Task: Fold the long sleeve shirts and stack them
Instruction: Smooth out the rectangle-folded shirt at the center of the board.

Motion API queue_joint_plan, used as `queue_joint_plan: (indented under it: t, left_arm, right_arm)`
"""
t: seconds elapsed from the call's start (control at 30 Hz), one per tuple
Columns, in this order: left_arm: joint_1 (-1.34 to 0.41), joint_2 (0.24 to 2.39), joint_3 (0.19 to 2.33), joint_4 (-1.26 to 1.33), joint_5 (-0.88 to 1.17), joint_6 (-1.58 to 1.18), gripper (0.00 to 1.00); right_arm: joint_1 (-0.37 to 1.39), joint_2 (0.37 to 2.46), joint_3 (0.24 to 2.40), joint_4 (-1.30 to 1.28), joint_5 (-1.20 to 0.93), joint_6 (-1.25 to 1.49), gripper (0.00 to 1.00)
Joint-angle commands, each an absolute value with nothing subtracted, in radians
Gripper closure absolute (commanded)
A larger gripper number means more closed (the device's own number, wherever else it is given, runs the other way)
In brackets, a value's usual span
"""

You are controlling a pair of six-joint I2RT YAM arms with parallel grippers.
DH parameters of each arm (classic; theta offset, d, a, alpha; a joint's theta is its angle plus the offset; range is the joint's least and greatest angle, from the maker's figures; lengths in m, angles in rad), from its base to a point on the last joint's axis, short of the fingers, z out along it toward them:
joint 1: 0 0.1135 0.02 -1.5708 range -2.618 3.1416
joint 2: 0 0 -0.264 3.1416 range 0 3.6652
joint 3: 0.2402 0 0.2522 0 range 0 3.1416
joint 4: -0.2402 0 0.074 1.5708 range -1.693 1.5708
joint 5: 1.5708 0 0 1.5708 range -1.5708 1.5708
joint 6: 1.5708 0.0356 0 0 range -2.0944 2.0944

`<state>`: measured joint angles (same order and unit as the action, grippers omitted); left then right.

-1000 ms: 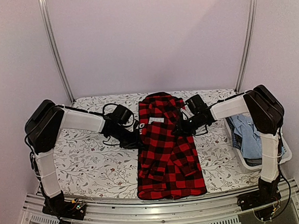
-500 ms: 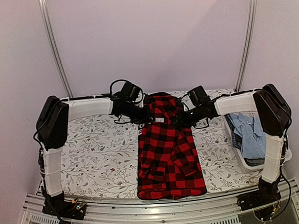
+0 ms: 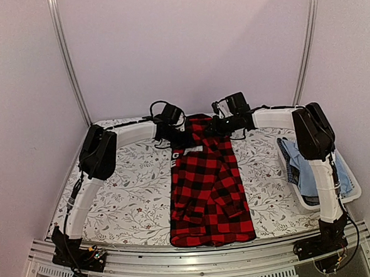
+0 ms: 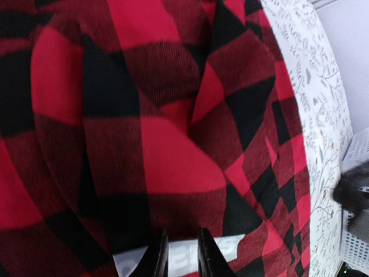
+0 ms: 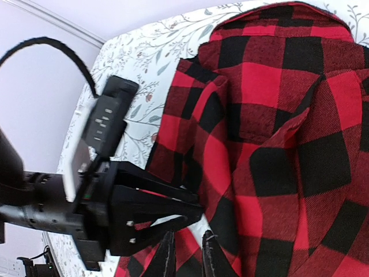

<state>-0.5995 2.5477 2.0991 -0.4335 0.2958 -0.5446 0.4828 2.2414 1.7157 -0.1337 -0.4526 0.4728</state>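
The red-and-black check long sleeve shirt (image 3: pixel 207 187) lies folded into a long strip down the middle of the table, with a white letter patch near its far end. My left gripper (image 3: pixel 184 138) is at the shirt's far left edge. My right gripper (image 3: pixel 212 125) is at its far right, near the collar. In the left wrist view the jaws (image 4: pixel 182 245) stand almost together low over flat cloth (image 4: pixel 173 144) and the white lettering. In the right wrist view the jaws (image 5: pixel 185 251) are also nearly together over the shirt (image 5: pixel 271 115), close beside the left gripper (image 5: pixel 144 208). No cloth looks pinched.
A white basket (image 3: pixel 354 188) at the table's right edge holds blue clothes (image 3: pixel 309 162). It also shows in the left wrist view (image 4: pixel 357 242). The table has a floral cover (image 3: pixel 125 192). Metal posts stand at both back corners.
Both arms have moved from the shirt's mid sides to its far end and drawn closer together. The shirt has not visibly moved.
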Motion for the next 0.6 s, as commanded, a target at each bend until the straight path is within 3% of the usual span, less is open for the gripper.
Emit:
queue_joint_plan:
  t: [0.0,0.33,0.57]
  left_arm:
    - [-0.577,2.613,2.212,-0.426,0.342,-0.535,0.82]
    - [-0.552,2.694,2.275,-0.377,0.421,-0.577,0.80]
    - [-0.527,2.700,2.276,-0.339,0.445,-0.618,0.78]
  right_arm:
    - [0.448,2.371,1.852,-0.146,-0.487,0.471,0.86]
    - [0.414,2.692,2.205,-0.128,-0.552,0.613,0.89]
    - [0.409,2.779,2.241,-0.039,-0.566,0.746,0.90]
